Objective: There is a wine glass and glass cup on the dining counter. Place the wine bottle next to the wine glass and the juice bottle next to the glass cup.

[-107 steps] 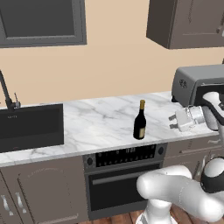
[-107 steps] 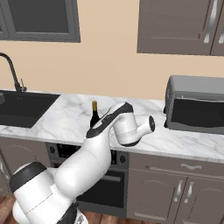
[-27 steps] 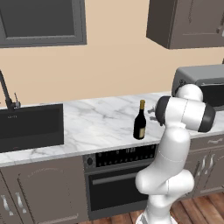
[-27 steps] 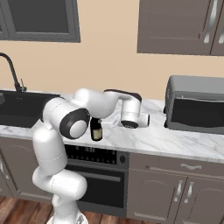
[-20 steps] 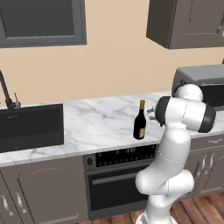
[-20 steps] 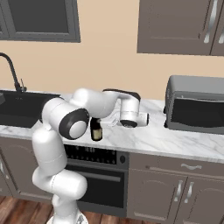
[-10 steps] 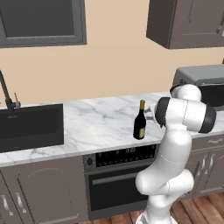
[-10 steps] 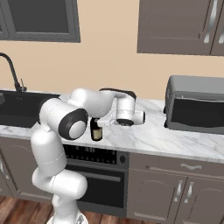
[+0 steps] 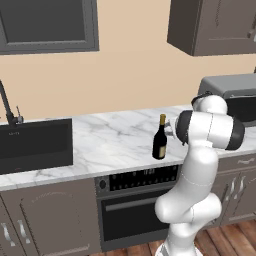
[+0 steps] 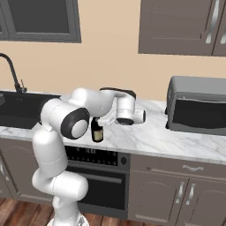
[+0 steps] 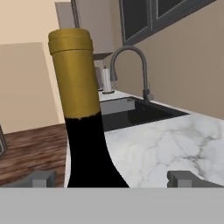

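Wine bottle [image 11: 83, 113] base cut off; pincer [image 11: 113, 178] open, straddling neck.

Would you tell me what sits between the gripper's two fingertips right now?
The wine bottle: in the hand view its neck stands between the open gripper's fingertips.

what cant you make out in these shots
- Bottle base and label: hand view, cut off by the bottom edge.
- Bottle neck and top: right base view, hidden behind the arm.
- Gripper contact: fingertips stand wide on either side of the bottle; touching or not is unclear.
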